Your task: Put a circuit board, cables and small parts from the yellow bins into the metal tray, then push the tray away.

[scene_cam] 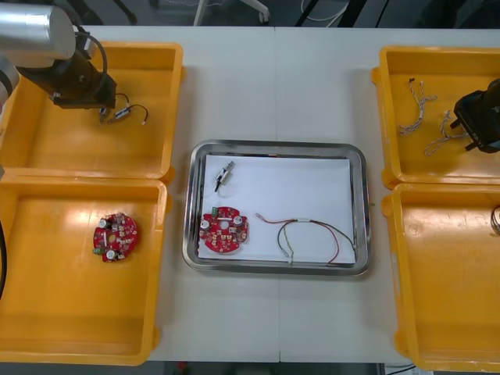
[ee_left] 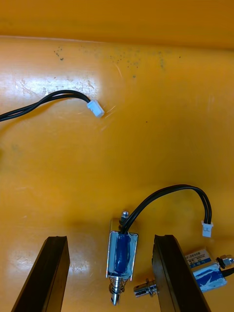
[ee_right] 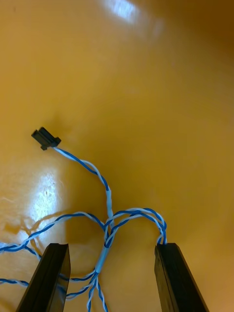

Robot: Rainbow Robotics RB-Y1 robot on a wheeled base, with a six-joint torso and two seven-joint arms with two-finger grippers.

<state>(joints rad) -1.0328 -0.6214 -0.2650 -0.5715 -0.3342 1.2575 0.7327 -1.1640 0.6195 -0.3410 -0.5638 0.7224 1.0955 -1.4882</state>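
My left gripper (scene_cam: 104, 109) hangs low in the far left yellow bin (scene_cam: 47, 141). In the left wrist view it (ee_left: 109, 240) is open, and a small metal part (ee_left: 122, 253) with a black cable (ee_left: 170, 191) lies between its fingers, untouched. My right gripper (scene_cam: 467, 125) is in the far right yellow bin (scene_cam: 398, 78), open (ee_right: 112, 246) over the twisted blue and white cables (ee_right: 108, 226). The metal tray (scene_cam: 195, 156), white inside, holds a red circuit board (scene_cam: 225, 230), a red and yellow cable (scene_cam: 308, 233) and a small metal part (scene_cam: 224, 176).
A second circuit board (scene_cam: 115, 237) lies in the near left bin (scene_cam: 47, 328). Another small metal part (ee_left: 207, 270) sits just outside one left finger, and a loose black cable (ee_left: 58, 96) lies farther off. More twisted cable (scene_cam: 416, 105) lies in the far right bin.
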